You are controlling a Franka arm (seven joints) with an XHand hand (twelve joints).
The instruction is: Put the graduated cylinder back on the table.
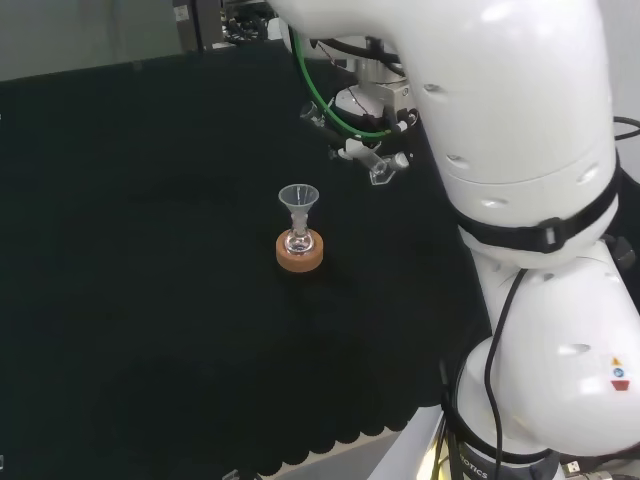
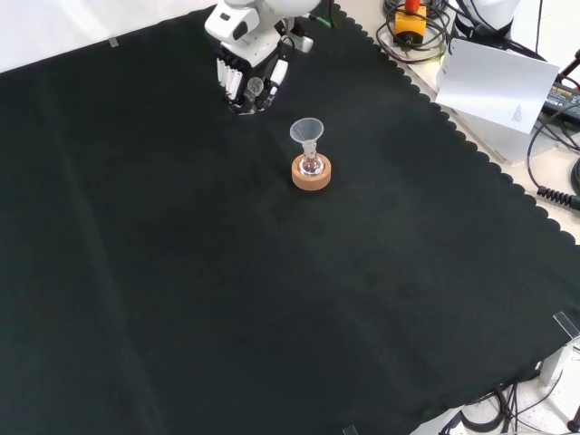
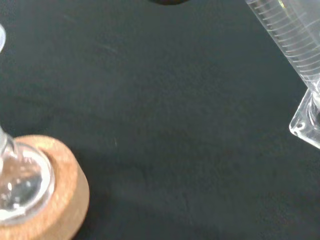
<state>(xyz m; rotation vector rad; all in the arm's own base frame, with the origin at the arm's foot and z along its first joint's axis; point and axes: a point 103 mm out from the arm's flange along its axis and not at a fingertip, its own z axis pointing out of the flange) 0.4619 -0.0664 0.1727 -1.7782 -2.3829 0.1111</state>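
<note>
We grasp the cylinder (image 3: 292, 50) in our hand (image 2: 249, 80), fingers curled round it, above the cloth (image 2: 227, 290) near the flask (image 2: 312, 163) (funnel on top). Landing tilted could topple it.

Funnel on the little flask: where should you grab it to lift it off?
Probably by the cone under its wide rim, from above: the funnel stands upright in a flask on a cork ring. The hand is busy holding the graduated cylinder.
</note>
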